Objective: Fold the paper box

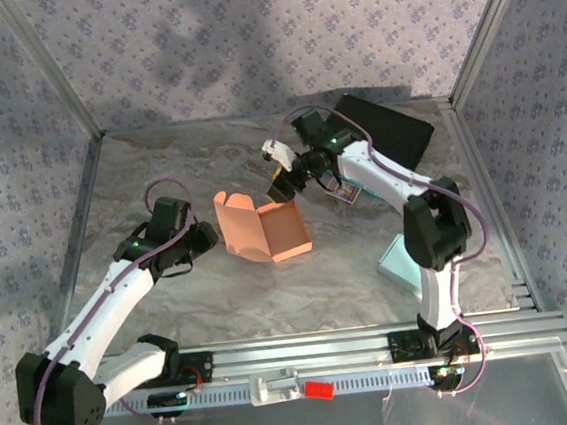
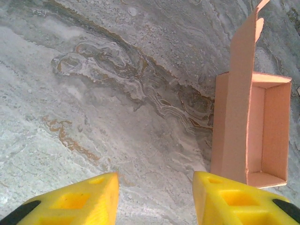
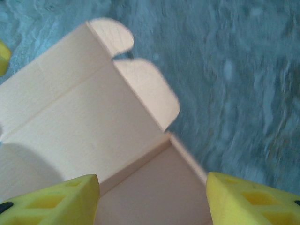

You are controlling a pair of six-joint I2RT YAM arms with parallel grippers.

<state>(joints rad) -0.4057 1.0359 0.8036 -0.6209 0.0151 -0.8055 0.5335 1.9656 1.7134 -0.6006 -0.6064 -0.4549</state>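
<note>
Though unclosed, box (image 1: 263, 232) under right hand (image 3: 152, 190)

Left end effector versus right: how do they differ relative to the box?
The left end effector sits over bare table, box off to its side; the right end effector hangs directly over the box's open inside. From above, the left is beside the box's left edge, the right at its far edge. Both are open and hold nothing.
</note>
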